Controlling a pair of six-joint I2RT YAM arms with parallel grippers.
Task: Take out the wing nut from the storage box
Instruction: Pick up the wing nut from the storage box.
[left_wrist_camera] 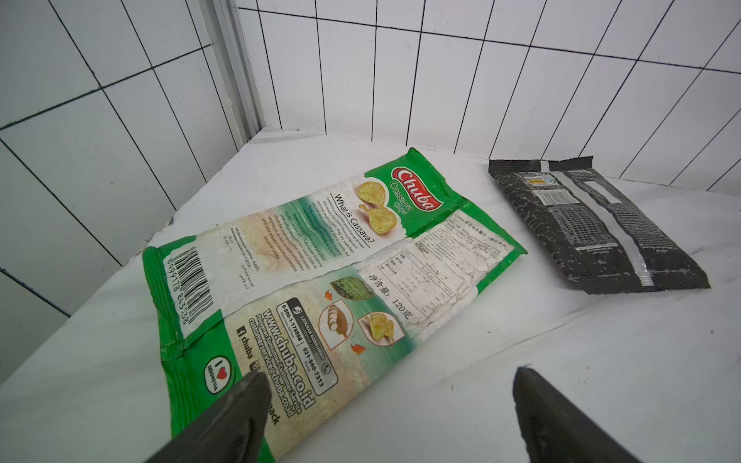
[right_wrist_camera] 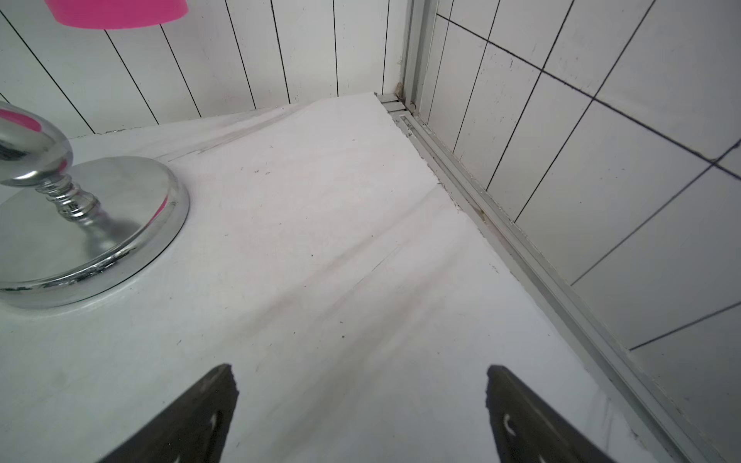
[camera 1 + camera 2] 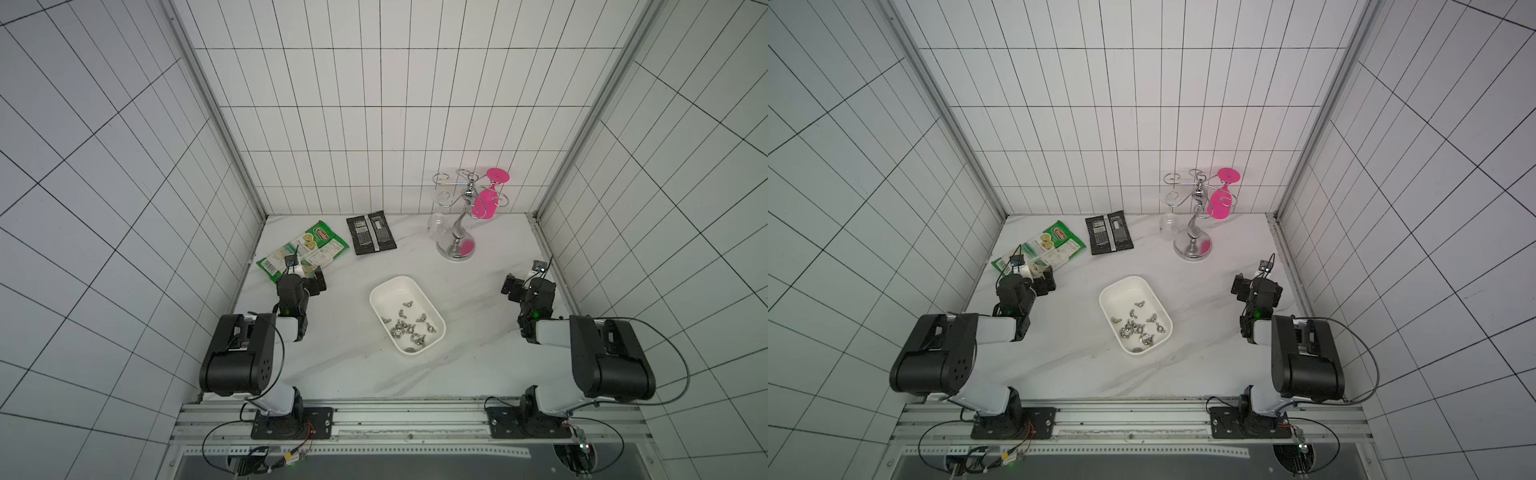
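Note:
The white storage box (image 3: 384,291) (image 3: 1115,290) lies in the middle of the table in both top views. Several silver wing nuts (image 3: 409,326) (image 3: 1138,324) are heaped in its near half. My left gripper (image 3: 316,283) (image 3: 1047,283) (image 1: 387,379) is open, well left of the box, hovering over the near end of a green chips packet. My right gripper (image 3: 510,287) (image 3: 1241,286) (image 2: 359,373) is open too, far right of the box, with only bare table between its fingers. The box does not show in either wrist view.
A green chips packet (image 3: 303,249) (image 1: 320,272) and a black packet (image 3: 370,232) (image 1: 593,224) lie at the back left. A chrome glass rack (image 3: 456,245) (image 2: 92,224) with a pink glass (image 3: 484,203) stands at the back right. Tiled walls close in three sides.

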